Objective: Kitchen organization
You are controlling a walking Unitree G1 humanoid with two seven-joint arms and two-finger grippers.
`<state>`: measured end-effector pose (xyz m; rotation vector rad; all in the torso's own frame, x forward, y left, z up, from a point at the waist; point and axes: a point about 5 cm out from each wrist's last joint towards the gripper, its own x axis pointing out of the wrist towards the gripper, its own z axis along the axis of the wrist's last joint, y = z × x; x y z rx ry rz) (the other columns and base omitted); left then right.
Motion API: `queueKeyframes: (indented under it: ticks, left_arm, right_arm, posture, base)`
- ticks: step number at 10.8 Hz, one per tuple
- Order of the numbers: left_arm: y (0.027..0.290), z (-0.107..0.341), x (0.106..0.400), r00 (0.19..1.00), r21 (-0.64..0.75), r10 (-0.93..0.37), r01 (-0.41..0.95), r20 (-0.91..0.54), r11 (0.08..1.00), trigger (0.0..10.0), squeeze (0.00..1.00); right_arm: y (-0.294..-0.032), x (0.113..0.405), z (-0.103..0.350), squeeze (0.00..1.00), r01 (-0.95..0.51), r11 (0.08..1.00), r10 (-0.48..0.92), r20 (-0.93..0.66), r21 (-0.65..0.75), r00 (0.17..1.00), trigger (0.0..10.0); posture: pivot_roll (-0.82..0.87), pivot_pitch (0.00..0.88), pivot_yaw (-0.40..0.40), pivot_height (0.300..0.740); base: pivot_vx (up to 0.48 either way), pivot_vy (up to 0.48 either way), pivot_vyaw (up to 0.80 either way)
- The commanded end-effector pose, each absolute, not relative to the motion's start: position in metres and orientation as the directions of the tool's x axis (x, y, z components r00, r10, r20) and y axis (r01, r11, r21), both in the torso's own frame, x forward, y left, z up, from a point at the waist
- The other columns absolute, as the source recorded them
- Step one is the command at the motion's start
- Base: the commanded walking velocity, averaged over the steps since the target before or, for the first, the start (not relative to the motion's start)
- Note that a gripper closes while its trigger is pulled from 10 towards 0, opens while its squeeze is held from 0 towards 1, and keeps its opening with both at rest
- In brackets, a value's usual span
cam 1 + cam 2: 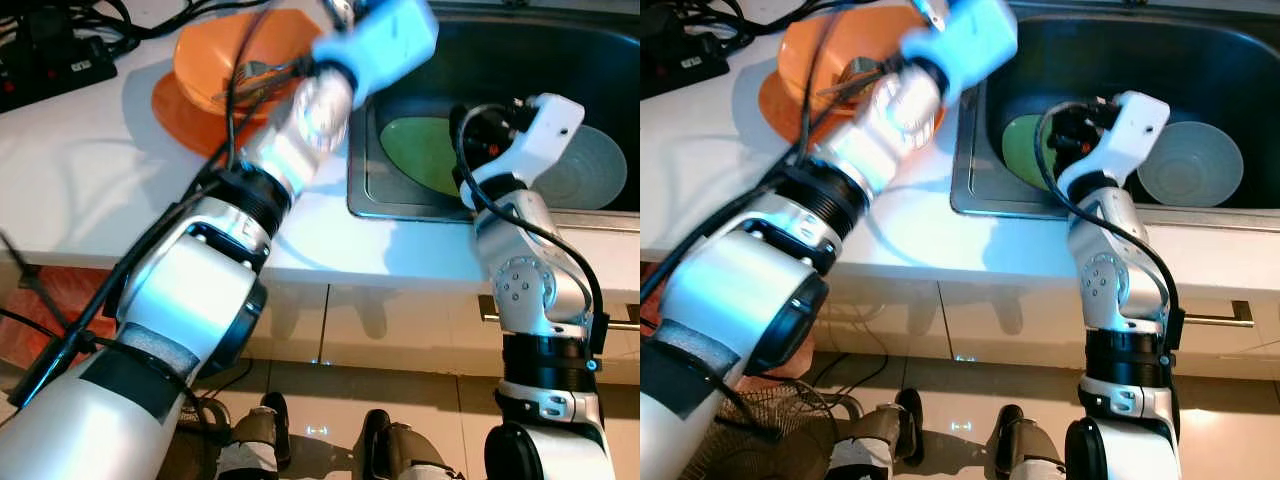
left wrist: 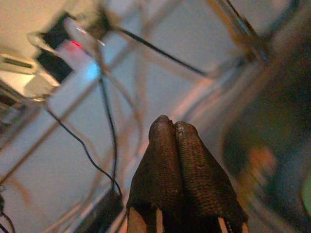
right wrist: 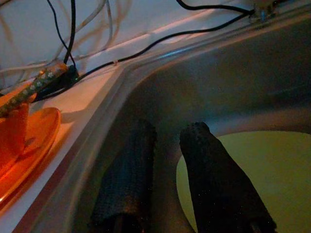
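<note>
An orange bowl holding utensils sits on an orange plate on the white counter. In the steel sink lie a green plate and a pale grey bowl. My right gripper is open, low inside the sink at the green plate's rim, with nothing between its fingers. My left arm reaches across the counter past the orange bowl, blurred by motion. Its gripper is shut and holds nothing, pointing at the back wall and cables.
A black power strip and loose cables lie along the back of the counter. A floral-handled utensil sticks out of the orange bowl. Below the counter are cabinet fronts with a bar handle, and my feet stand on the tiled floor.
</note>
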<state>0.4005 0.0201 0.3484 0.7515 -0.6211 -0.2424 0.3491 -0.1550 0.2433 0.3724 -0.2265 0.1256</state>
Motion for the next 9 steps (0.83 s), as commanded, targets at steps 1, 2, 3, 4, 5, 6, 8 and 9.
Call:
queueKeyframes:
  ticks: [1,2,3,4,5,6,8,9]
  left_arm:
    - [0.018,0.370,0.394,0.751,0.659,-0.425,-0.018,0.505,0.752,10.0,0.00]
    - [0.017,0.366,0.394,0.758,0.676,-0.452,0.019,0.471,0.737,10.0,0.00]
    - [0.016,0.354,0.396,0.769,0.696,-0.478,0.062,0.423,0.716,10.0,0.00]
    - [0.013,0.342,0.395,0.769,0.690,-0.509,0.125,0.387,0.713,10.0,1.00]
    - [0.010,0.338,0.393,0.761,0.694,-0.529,0.147,0.376,0.705,10.0,1.00]
    - [0.008,0.336,0.391,0.756,0.704,-0.549,0.167,0.358,0.690,10.0,1.00]
    - [0.004,0.328,0.391,0.754,0.745,-0.586,0.201,0.297,0.636,10.0,1.00]
    - [0.003,0.326,0.391,0.756,0.753,-0.592,0.210,0.279,0.624,10.0,1.00]
  right_arm:
    - [-0.157,0.351,0.243,0.00,-0.160,0.924,0.077,0.241,0.347,0.967,10.0]
    - [-0.155,0.353,0.242,0.00,-0.165,0.923,0.083,0.241,0.347,0.967,10.0]
    - [-0.154,0.353,0.243,0.00,-0.168,0.923,0.085,0.243,0.347,0.966,10.0]
    - [-0.154,0.352,0.243,0.00,-0.170,0.922,0.086,0.245,0.348,0.966,10.0]
    - [-0.153,0.352,0.242,0.00,-0.169,0.922,0.085,0.244,0.348,0.966,10.0]
    - [-0.153,0.353,0.241,0.00,-0.170,0.922,0.088,0.241,0.348,0.967,10.0]
    - [-0.152,0.352,0.240,0.00,-0.171,0.921,0.090,0.237,0.350,0.967,10.0]
    - [-0.152,0.351,0.239,0.00,-0.170,0.921,0.090,0.235,0.351,0.968,10.0]
  posture:
    - [0.02,0.278,0.004,0.740]
    - [0.03,0.273,0.003,0.740]
    - [0.03,0.272,0.004,0.740]
    - [0.03,0.274,0.005,0.740]
    - [0.03,0.278,0.004,0.740]
    - [0.03,0.280,0.004,0.740]
    - [0.04,0.296,0.006,0.740]
    - [0.04,0.299,0.007,0.740]
  base:
    - [0.000,0.000,0.00]
    - [0.000,0.000,0.00]
    - [0.000,0.000,0.00]
    - [0.000,0.000,0.00]
    - [0.000,0.000,0.00]
    - [0.000,0.000,0.00]
    - [0.000,0.000,0.00]
    - [0.000,0.000,0.00]
